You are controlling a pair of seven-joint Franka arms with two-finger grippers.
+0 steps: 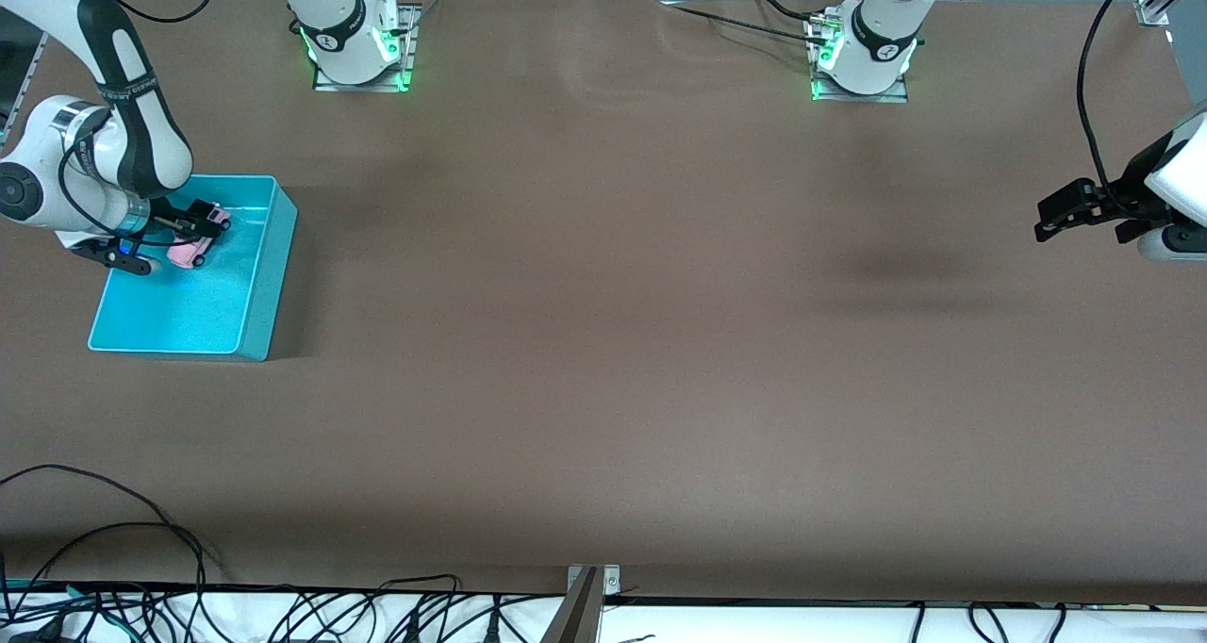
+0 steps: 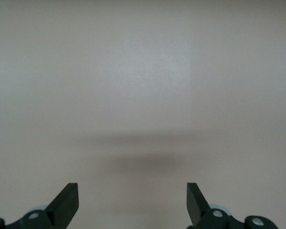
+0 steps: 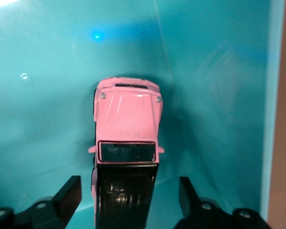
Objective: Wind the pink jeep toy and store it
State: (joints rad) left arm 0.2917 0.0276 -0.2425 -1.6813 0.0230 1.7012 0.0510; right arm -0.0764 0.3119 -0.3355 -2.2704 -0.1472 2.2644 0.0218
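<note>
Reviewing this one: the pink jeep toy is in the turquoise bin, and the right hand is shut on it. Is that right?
Not quite. The pink jeep toy is in the turquoise bin, but the right hand is open: the right wrist view shows its fingers standing apart from the jeep's sides, with gaps between.

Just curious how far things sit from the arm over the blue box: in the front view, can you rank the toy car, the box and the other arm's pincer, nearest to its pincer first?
1. Jeep: between the open right pincer fingers, in the bin.
2. Bin: under that pincer, at the right arm's end.
3. Left pincer: open, waiting over the left arm's end.
</note>
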